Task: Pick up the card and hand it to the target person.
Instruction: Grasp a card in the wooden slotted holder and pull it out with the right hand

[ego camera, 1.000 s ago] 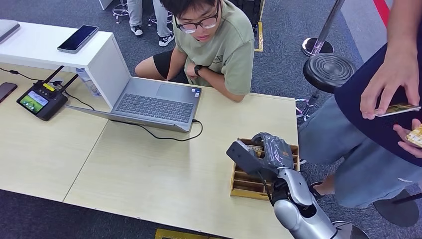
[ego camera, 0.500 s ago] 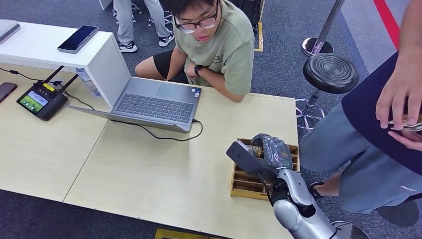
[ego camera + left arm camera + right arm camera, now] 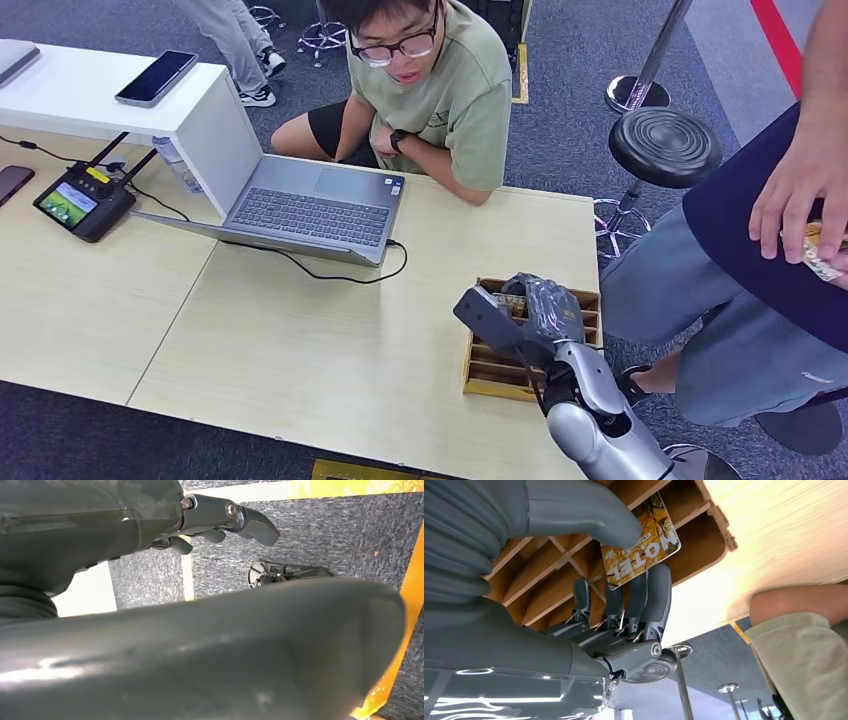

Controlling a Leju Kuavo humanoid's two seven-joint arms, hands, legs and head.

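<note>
Pinching card [image 3: 640, 542] in wooden tray [image 3: 489, 368]: right robot hand [image 3: 540, 310].

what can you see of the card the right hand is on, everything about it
The card is a flat printed rectangle with rounded corners, yellow-orange with an autumn-leaf picture and large white letters reading "MOTEL", plus a smaller line of text too fine to read. It looks like glossy plastic or coated card. It stands in a slot of the wooden divided box, partly out of it. The right hand has its thumb pressed on the printed face and its dark fingers behind the card, so it looks pinched. In the head view the hand mostly hides it.
</note>
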